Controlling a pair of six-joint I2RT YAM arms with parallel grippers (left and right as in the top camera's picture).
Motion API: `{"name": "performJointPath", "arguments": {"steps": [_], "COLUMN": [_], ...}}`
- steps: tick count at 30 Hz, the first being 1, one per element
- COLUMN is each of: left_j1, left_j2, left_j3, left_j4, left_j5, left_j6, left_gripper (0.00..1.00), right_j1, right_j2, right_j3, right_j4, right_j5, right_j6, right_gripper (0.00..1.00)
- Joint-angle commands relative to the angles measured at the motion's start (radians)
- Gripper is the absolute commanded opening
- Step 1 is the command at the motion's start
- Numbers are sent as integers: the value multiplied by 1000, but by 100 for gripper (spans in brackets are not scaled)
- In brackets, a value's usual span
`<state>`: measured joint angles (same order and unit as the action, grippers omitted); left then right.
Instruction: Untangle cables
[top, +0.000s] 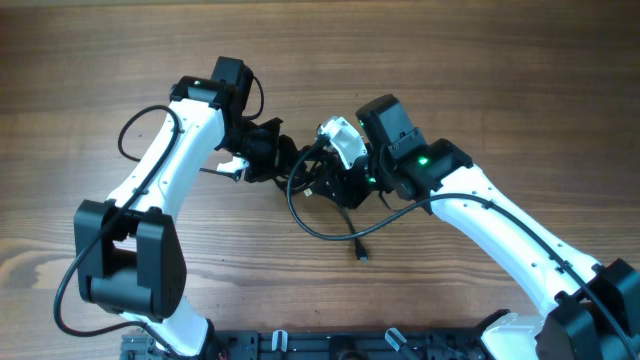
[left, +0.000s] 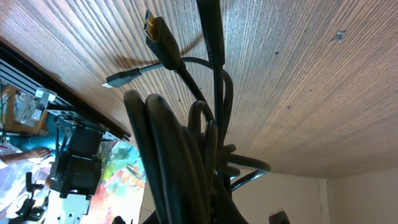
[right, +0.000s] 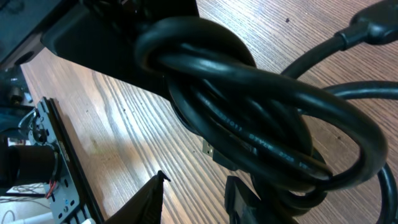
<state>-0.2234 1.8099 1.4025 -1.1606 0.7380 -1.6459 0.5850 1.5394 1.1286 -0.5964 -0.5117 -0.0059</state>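
A: Overhead first: see the cables, thin and black, bunched tight near the middle of the table, between the two wrists?
B: Yes. Look glossy and round, wound over one another in a knot. Trail one loose strand toward the near edge, ending in a small plug hanging above the wood.
A: And from the left wrist?
B: Rise as a thick bundle of side-by-side strands, with two plug ends poking out over bare wood, one metal-tipped.
A: Left gripper?
B: Clamped tight on that bundle. Reaches in from the left side, forearm slanting toward the far edge, wrist bent back toward the centre.
A: Right gripper?
B: Stands partly open, fingers apart, wood showing between. Sits close against the knot, yet pinches nothing as far as can be told. Extends from the near right corner, forearm slanting up toward the middle, wrist facing the left one, just beside it.
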Motion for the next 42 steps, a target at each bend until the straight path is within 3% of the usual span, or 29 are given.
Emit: {"name": "performJointPath", "arguments": {"steps": [1,5,8,21,28,32,36,39,42], "left_j1": [2,7,-5,-29,-30,-30,-29,-26,-26], "left_j2": [6,6,6,6,6,6,6,6,6], "left_j3": [4,4,4,4,4,4,4,4,4], "left_j4": [-6,-6,-10,-25,-26,-29,-21,42,81], "left_j5": [-24,-85,-85,-16,61,89,74,-60,-262], "left_j6": [19,19,19,43,92,95,94,59,-53], "left_gripper": [4,4,4,4,4,4,5,8,5], "right_j1": [1,1,1,4,74,75,75,75,75], "right_j2": [-23,-141,-135,40,126,153,146,92,5], "right_j3": [32,35,34,26,25,25,25,25,25], "right_j4": [-34,-91,-96,-26,70,98,103,60,-17], "right_j5": [-11,118,142,80,116,114,153,126,15], "right_j6": [-16,-12,-20,-20,0,41,130,145,121], "right_gripper": [27,39,45,44,44,31,5,5,4]}}
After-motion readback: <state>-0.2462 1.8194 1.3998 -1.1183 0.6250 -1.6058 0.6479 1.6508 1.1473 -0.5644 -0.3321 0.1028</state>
